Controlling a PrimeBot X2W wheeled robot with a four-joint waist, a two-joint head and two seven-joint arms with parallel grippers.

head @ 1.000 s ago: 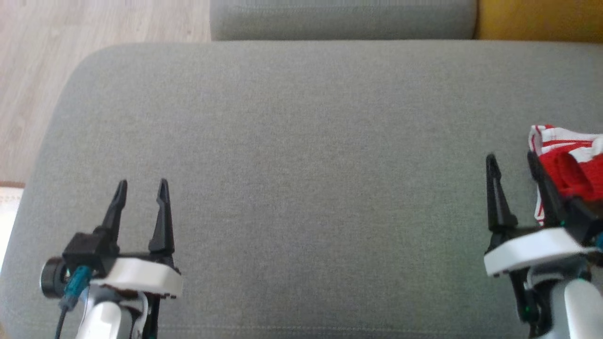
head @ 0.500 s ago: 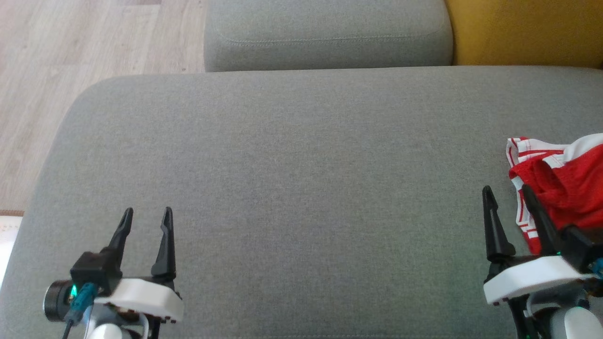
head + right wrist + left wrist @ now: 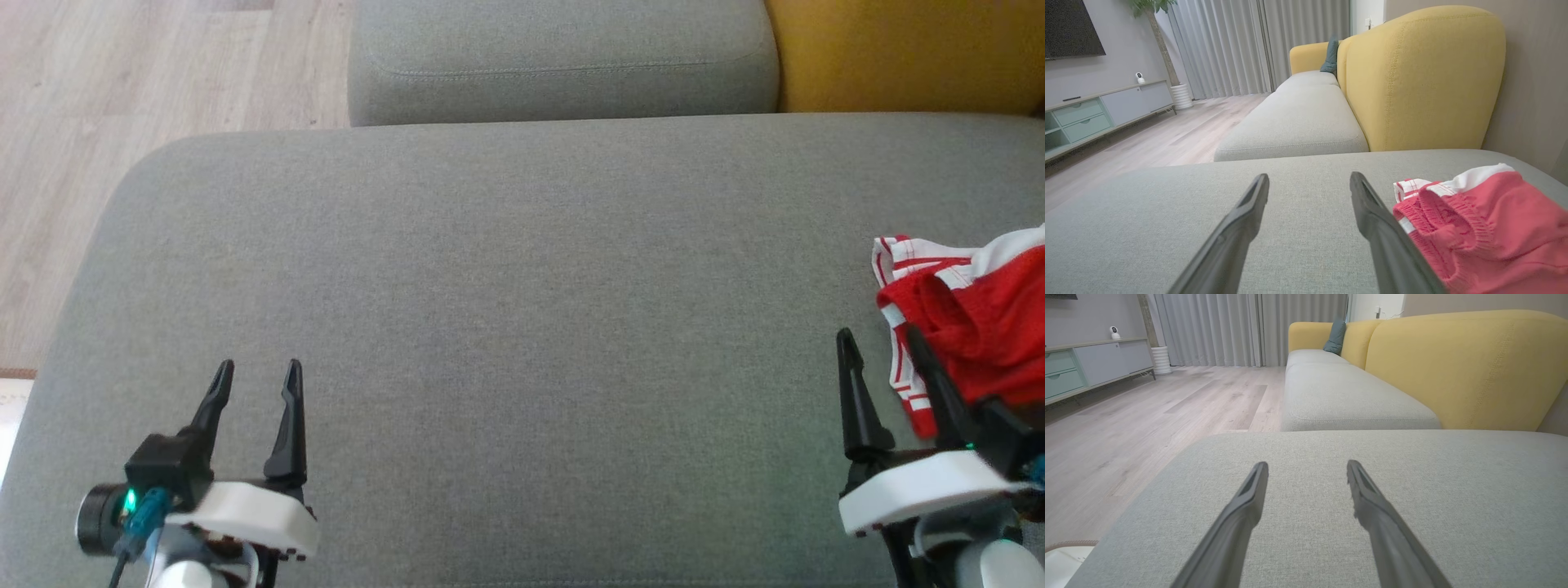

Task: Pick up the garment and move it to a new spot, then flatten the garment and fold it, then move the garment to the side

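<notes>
The garment point(image 3: 976, 314), a crumpled red piece with white striped trim, lies bunched at the right end of the grey seat cushion point(image 3: 522, 269), partly cut off by the edge of the head view. The right gripper point(image 3: 879, 333) hangs just beside it, its jaws spread wide and empty. In the right wrist view one finger point(image 3: 1380, 232) overlaps the cloth's near edge, but I cannot tell whether it touches. The pickup looks not yet begun. To do it well, this gripper should probably shift to its right until the raised ribbed fold point(image 3: 1447, 212) sits between the fingers. It should then sink until the tips just meet the cushion and close on a thick bunch rather than the thin trim, which could slip free. A lift high enough to clear the cushion would make the carry toward the bare middle easier. The left gripper point(image 3: 258, 365), jaws equally wide and empty, waits well apart at the cushion's left end.
</notes>
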